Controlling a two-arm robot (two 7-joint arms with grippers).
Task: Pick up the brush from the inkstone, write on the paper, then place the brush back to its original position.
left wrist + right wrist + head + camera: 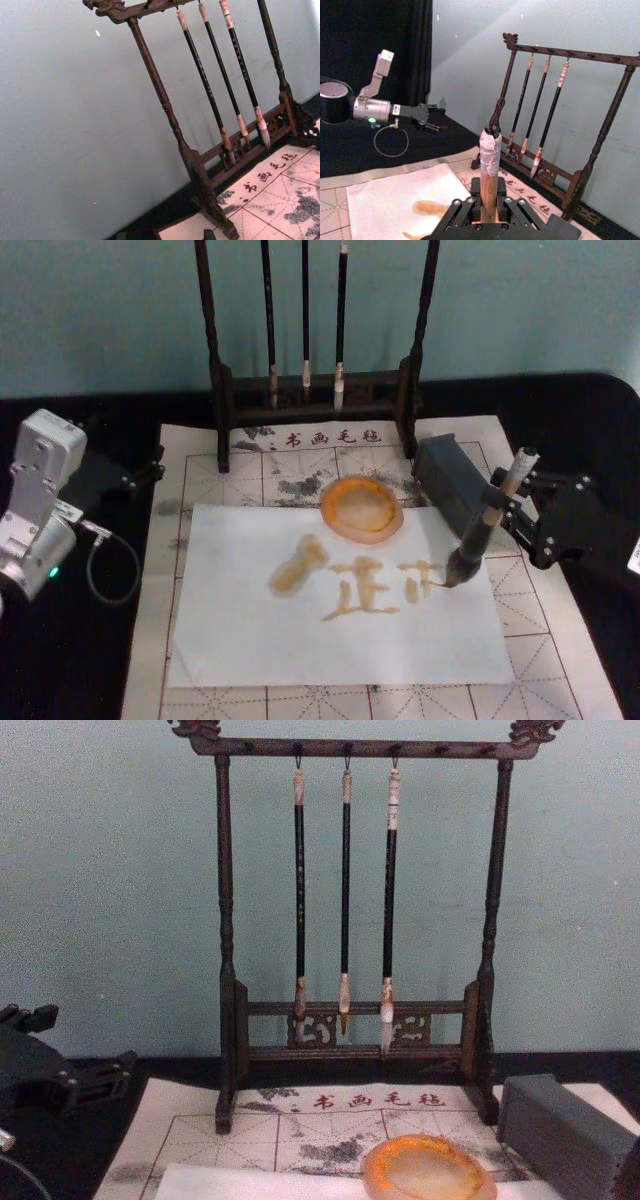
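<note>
Here the right claw (497, 502) is clamped around the handle of the brush (478, 535), and its arm comes in from the right edge of the head view. We see the brush tilted, with its white end toward the upper right. The bristles are down on the right part of the paper (300, 640), at the rightmost of the amber strokes (360, 595). The inkstone (362, 507) sits at the sheet's top edge, centre frame, near a grey block (450, 480). The left claw (145, 473) rests at the left of the frame over the dark worktop (70, 670). It is apart.
</note>
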